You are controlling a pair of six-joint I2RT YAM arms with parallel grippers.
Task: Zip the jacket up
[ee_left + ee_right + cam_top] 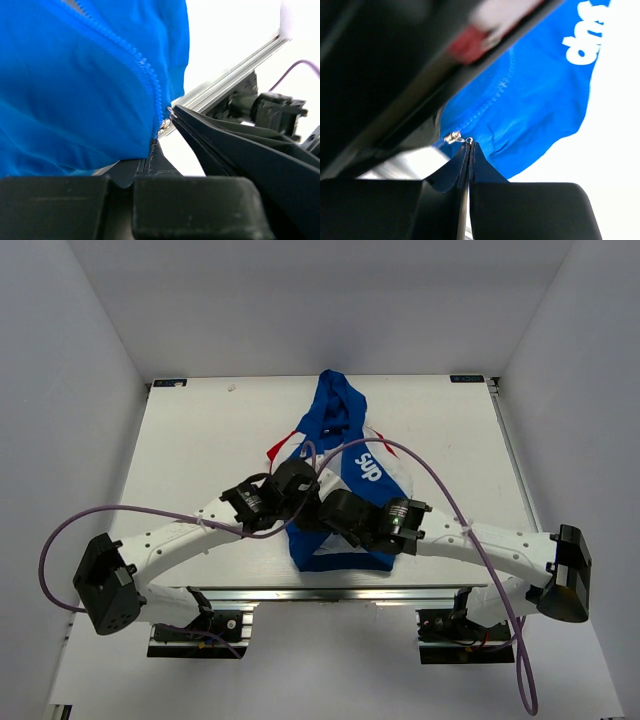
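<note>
The blue jacket (332, 420) lies flat mid-table, hood at the far end, white "Sup" lettering on the chest and hem toward me. Both grippers meet over its lower front. In the left wrist view my left gripper (152, 143) is shut, pinching the blue hem where the zipper teeth (142, 62) end. The right wrist view shows my right gripper (470, 145) shut at the small metal zipper pull (468, 140), with the slider (452, 136) just left of its fingertips. From above, the left gripper (308, 502) and right gripper (325, 512) nearly touch, hiding the zipper's bottom end.
An aluminium rail (330, 595) runs along the near table edge, close in front of the hem. Purple cables (440, 480) loop over both arms and across the jacket. White walls enclose the table on three sides.
</note>
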